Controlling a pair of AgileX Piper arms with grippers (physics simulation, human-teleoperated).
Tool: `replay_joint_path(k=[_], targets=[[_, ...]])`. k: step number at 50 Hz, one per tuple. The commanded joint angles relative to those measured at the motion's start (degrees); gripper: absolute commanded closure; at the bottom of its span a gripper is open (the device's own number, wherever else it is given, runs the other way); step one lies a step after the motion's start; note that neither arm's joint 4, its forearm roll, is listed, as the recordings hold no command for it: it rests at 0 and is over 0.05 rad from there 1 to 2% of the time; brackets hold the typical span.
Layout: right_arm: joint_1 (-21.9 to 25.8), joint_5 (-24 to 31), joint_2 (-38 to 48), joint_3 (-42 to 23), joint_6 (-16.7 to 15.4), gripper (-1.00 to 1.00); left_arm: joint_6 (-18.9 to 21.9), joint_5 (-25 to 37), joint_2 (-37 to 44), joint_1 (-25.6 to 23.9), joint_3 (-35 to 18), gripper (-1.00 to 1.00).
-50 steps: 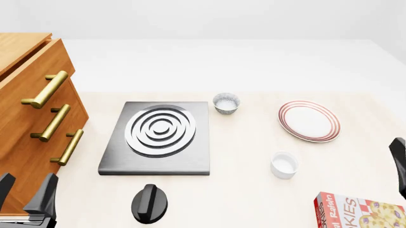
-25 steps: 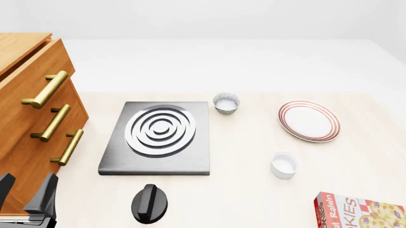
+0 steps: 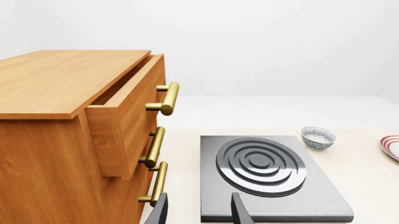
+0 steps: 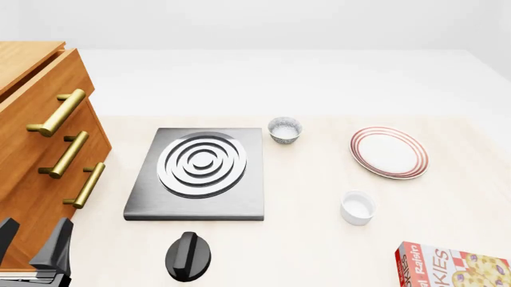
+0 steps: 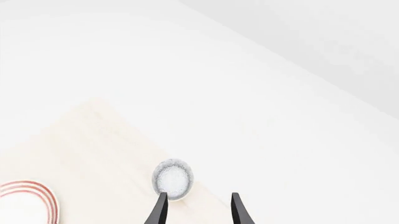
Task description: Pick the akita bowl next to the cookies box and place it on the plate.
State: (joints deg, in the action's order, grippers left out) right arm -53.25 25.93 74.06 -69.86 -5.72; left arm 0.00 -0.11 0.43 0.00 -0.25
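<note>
Bowl (image 5: 173,179) near the plate (image 5: 25,201) is untouched, so I'd call this the reach-in. Right hand (image 5: 196,196) and left hand (image 3: 198,196) both gape wide, empty. Next up: drop over the rim, squeeze.

The plate (image 4: 389,152) was white with red concentric rings at its rim, and the cookies box (image 4: 452,267) at the near right showed red and white with pale cookies pictured on its face. The bowl (image 4: 285,130) right of the stove was white inside, grey-and-white patterned outside — the cup (image 4: 357,207) plain white. The stove (image 4: 196,174) was dark grey with lighter ringed burner, its knob (image 4: 188,256) black, and the drawers (image 4: 44,161) at left orange-brown wood with brass handles — all on a pale cream table (image 4: 303,239).
</note>
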Motion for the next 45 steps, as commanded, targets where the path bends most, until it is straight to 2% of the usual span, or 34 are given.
replay_joint_path(k=[1, 5, 6, 11, 14, 16, 17, 25, 30, 37, 41, 45], targets=[[-2.7, -1.3, 11.1, -4.3, 4.2, -1.0, 0.0, 0.0, 0.0, 0.0, 0.0, -1.0], [-1.2, -0.9, 13.1, -4.6, 7.0, -1.0, 0.0, 0.0, 0.0, 0.0, 0.0, -1.0], [-1.7, -1.1, 14.1, -5.3, 6.2, -1.0, 0.0, 0.0, 0.0, 0.0, 0.0, -1.0], [-1.5, -2.2, 16.9, -5.5, 6.5, -1.0, 0.0, 0.0, 0.0, 0.0, 0.0, -1.0], [-0.1, -3.5, 18.6, -4.0, 7.7, -1.0, 0.0, 0.0, 0.0, 0.0, 0.0, -1.0], [-0.6, -4.2, 19.5, -4.2, 7.1, -1.0, 0.0, 0.0, 0.0, 0.0, 0.0, -1.0], [-0.1, -4.8, 20.5, -3.8, 8.2, -1.0, 0.0, 0.0, 0.0, 0.0, 0.0, -1.0], [-1.2, -3.5, 23.8, -7.3, 8.4, -1.0, 0.0, 0.0, 0.0, 0.0, 0.0, -1.0], [-2.5, -3.0, 26.0, -9.4, 7.6, -1.0, 0.0, 0.0, 0.0, 0.0, 0.0, -1.0], [-2.5, -3.5, 28.2, -10.3, 7.8, -1.0, 0.0, 0.0, 0.0, 0.0, 0.0, -1.0], [-3.2, -3.8, 29.6, -11.0, 6.8, -1.0, 0.0, 0.0, 0.0, 0.0, 0.0, -1.0], [-2.1, -5.2, 29.7, -9.8, 6.8, -1.0, 0.0, 0.0, 0.0, 0.0, 0.0, -1.0]])
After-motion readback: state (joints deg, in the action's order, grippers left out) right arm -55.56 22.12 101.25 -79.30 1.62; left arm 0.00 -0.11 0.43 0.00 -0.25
